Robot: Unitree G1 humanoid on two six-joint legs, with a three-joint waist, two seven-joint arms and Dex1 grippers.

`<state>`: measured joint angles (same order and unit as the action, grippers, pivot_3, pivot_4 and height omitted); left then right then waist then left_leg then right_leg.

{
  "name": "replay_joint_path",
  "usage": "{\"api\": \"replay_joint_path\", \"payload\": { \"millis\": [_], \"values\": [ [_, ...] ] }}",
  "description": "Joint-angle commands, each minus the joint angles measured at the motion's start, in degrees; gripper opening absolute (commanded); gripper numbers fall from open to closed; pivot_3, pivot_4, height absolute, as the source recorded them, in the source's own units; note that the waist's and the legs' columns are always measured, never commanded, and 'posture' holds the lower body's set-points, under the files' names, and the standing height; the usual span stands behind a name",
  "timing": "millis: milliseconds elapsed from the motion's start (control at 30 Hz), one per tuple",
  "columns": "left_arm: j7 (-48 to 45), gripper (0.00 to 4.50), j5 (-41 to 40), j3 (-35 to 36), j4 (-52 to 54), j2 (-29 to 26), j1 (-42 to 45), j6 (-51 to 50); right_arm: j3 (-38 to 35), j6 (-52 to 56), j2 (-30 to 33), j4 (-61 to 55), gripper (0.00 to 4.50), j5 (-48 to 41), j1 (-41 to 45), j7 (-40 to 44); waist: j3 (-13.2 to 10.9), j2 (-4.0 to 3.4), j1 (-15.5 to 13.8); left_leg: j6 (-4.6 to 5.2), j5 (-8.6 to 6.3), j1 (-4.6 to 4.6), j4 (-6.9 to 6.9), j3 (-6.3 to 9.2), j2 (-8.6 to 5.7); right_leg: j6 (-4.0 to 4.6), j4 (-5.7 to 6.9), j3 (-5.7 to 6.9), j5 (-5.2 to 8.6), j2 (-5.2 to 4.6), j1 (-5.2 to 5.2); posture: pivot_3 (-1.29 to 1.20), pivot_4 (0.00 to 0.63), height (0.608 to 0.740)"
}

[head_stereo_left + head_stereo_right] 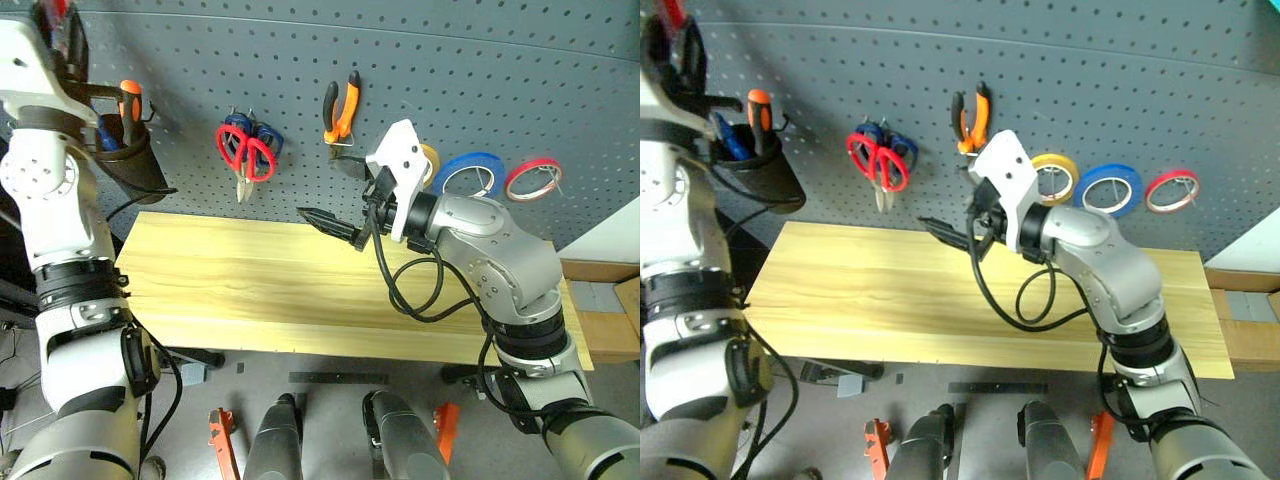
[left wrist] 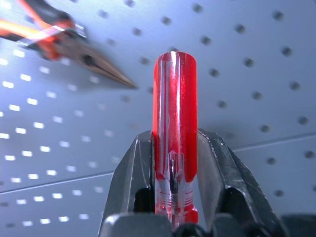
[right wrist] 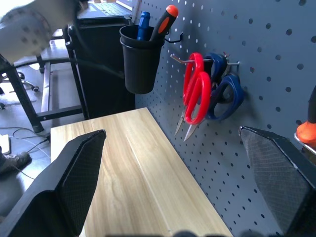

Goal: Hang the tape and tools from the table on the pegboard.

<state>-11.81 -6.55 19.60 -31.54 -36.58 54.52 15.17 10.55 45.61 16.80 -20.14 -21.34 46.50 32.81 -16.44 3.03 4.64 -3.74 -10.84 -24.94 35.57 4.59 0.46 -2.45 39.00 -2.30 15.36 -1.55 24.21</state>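
Note:
My left gripper [image 2: 175,136] is shut on the screwdriver's clear red handle [image 2: 174,98], raised high at the far left in front of the dark grey pegboard [image 1: 450,70]. My right gripper [image 3: 170,134] is open and holds nothing; it points left over the middle of the table [image 1: 230,290]. On the pegboard hang red-handled scissors [image 1: 243,152], orange-and-black pliers [image 1: 341,108] and the blue tape [image 1: 470,173].
Blue-handled scissors [image 1: 268,137] hang behind the red ones. A black cup [image 1: 130,160] on the pegboard holds an orange-handled screwdriver [image 1: 130,100]. A yellow roll [image 1: 1055,178] and a red roll [image 1: 533,178] flank the blue tape. Boxes [image 1: 605,310] sit at the right.

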Motion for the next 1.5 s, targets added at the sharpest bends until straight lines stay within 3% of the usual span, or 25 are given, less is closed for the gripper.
{"api": "replay_joint_path", "payload": {
  "millis": [33,133,500,633,800,867,1100,1267,1367,1433,1500],
  "values": [
    [1.65,0.81,0.81,-0.49,-4.74,1.06,2.21,5.86,-0.8,-1.51,0.11,-1.29,4.5,0.14,1.11,-0.22,0.0,0.0,0.08,0.02,-0.01,-0.01,0.05,-0.01,0.0,0.0,0.01,0.0,0.0,0.0,0.0,-0.12,0.181,0.74],
    [3.71,0.81,1.83,-0.81,-5.71,1.75,1.28,8.51,-0.6,-1.43,0.51,-1.86,4.5,-0.18,0.71,0.07,0.0,0.0,0.19,0.03,-0.02,-0.05,0.16,-0.01,0.0,0.0,0.06,0.0,0.0,0.04,0.01,-0.13,0.181,0.74],
    [6.59,4.45,-0.85,1.6,0.23,2.14,-2.81,8.88,-2.94,-1.78,-0.23,-1.49,4.5,-2.12,1.18,-0.04,0.19,0.02,0.41,0.03,-0.02,-0.06,0.31,-0.03,0.04,0.05,0.16,-0.01,-0.05,0.06,0.01,-0.11,0.167,0.74],
    [6.53,4.45,-1.21,0.32,7.92,3.16,-3.97,4.76,-4.09,-2.39,0.23,-1.08,4.5,-2.51,1.31,0.18,0.65,0.02,0.36,0.03,-0.02,-0.06,0.37,-0.02,0.03,0.06,0.17,-0.02,-0.08,0.05,-0.01,-0.11,0.154,0.74],
    [-1.63,4.45,-6.38,-6.89,23.34,6.0,-8.05,-11.09,-7.43,-1.77,1.92,-2.08,4.5,-4.95,0.03,0.75,1.8,0.01,0.11,0.02,-0.01,-0.05,0.39,0.01,0.03,0.06,0.14,-0.01,-0.08,0.03,-0.11,-0.11,0.129,0.74],
    [-3.83,4.45,-9.61,-9.89,30.63,7.61,-12.09,-19.81,-8.1,-1.69,3.55,-3.29,4.5,-5.42,-2.0,1.34,3.0,-0.11,0.29,0.01,-0.01,-0.04,0.37,-0.03,0.02,0.06,0.08,-0.06,-0.08,0.01,-0.13,-0.11,0.123,0.74],
    [-1.91,4.45,-7.84,-16.21,45.85,11.16,-23.8,-35.57,-8.56,-1.04,5.39,-8.95,4.5,-5.4,-13.39,-1.85,5.01,-0.39,0.94,0.04,-0.02,0.17,0.45,-0.05,0.13,0.21,0.31,-0.16,-0.17,0.37,-0.19,-0.1,0.087,0.74],
    [-2.26,4.45,-6.63,-18.35,49.42,12.76,-32.19,-38.58,-5.74,-9.38,5.8,-7.49,4.5,2.99,-24.52,-6.52,6.9,-0.83,1.17,0.0,0.01,0.39,0.51,-0.07,0.11,0.21,0.69,-0.25,-0.17,0.42,-0.24,-0.1,0.063,0.74],
    [-2.91,4.45,-5.41,-19.67,48.05,13.54,-38.1,-38.33,-4.34,-15.97,4.95,-4.44,4.5,7.31,-30.23,-8.12,7.86,-1.25,1.26,0.02,0.0,1.22,0.37,-0.11,0.12,0.19,0.23,-0.26,-0.1,0.47,-1.16,-0.1,0.05,0.74],
    [-2.98,4.45,-3.63,-20.1,44.48,14.03,-42.52,-36.24,-3.9,-21.64,3.57,-0.75,4.5,10.7,-33.28,-10.4,8.5,-1.23,1.53,0.02,0.0,1.31,0.39,-0.12,0.15,-0.05,0.09,-0.29,0.02,0.52,-1.33,-0.1,0.042,0.74],
    [-2.16,4.45,-2.88,-18.83,40.71,15.04,-45.72,-33.59,-4.29,-26.37,2.2,3.08,4.5,12.89,-35.22,-12.17,8.75,-1.24,1.63,0.02,-0.02,2.08,0.32,-0.16,0.15,-0.04,-0.06,-0.32,0.06,0.51,-2.13,-0.1,0.037,0.74]
  ]
}}
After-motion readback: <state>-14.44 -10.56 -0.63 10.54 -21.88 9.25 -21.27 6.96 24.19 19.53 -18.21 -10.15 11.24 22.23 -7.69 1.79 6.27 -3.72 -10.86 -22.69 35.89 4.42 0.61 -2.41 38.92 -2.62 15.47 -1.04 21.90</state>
